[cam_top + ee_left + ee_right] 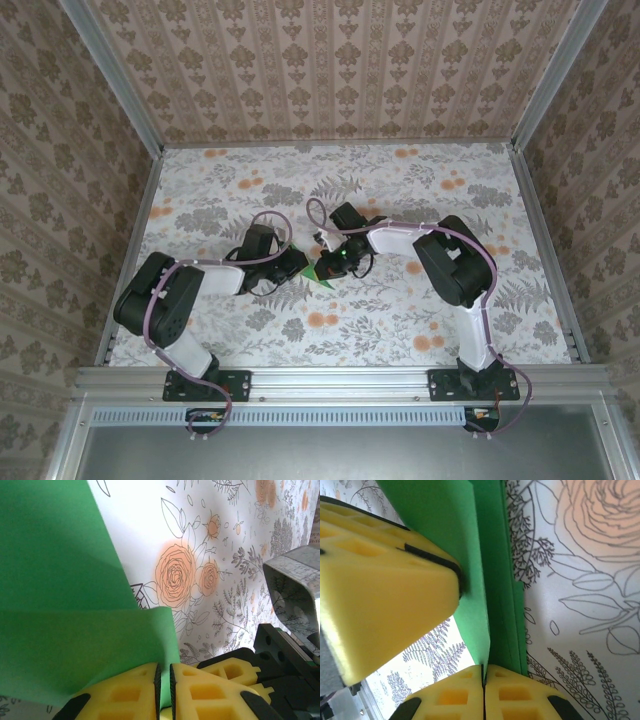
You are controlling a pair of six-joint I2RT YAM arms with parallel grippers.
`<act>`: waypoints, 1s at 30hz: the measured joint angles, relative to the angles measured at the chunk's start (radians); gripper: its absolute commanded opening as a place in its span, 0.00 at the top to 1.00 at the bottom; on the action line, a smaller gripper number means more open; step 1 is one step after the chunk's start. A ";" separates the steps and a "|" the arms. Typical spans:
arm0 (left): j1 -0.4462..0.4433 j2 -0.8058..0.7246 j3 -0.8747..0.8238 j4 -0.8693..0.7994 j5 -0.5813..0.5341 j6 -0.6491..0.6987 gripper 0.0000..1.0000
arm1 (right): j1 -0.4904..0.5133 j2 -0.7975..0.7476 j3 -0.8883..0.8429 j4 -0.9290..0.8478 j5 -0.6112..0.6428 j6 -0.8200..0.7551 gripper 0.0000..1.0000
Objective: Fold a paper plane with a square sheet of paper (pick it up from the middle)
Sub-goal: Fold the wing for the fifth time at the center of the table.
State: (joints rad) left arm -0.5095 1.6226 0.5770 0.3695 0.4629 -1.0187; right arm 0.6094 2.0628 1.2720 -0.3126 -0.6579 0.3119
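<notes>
The square sheet of paper (323,273) is bright green and folded, and it is held just above the flowered table between both arms. In the left wrist view the paper (60,610) hangs in two overlapping layers, and my left gripper (164,682) is partly open at its lower corner. In the right wrist view the paper (492,565) stands on edge in several creased layers. My right gripper (483,677) is shut on its near edge, with the left gripper's yellow finger (380,580) pressed on the sheet close by. Whether it has the shape of a paper plane cannot be told.
The flowered tablecloth (400,200) lies flat all around the arms. Metal rails (540,240) and patterned walls close the table on three sides. The right arm's grey and black wrist (292,600) sits close to the left fingers.
</notes>
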 measured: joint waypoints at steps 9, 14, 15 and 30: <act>-0.018 -0.008 -0.028 0.019 -0.001 0.000 0.84 | -0.034 0.001 -0.058 0.089 -0.086 0.085 0.96; -0.023 -0.008 -0.034 0.029 -0.004 0.000 0.84 | -0.044 0.002 -0.082 0.152 -0.125 0.160 0.96; -0.024 -0.008 -0.034 0.030 -0.005 0.000 0.84 | -0.046 0.003 -0.084 0.164 -0.132 0.174 0.96; -0.028 0.026 -0.031 0.051 -0.011 0.000 0.85 | -0.055 0.027 -0.090 0.223 -0.166 0.245 0.91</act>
State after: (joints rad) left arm -0.5373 1.6489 0.5461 0.4206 0.4519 -1.0187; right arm 0.5541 2.0903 1.1824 -0.0898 -0.8242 0.5571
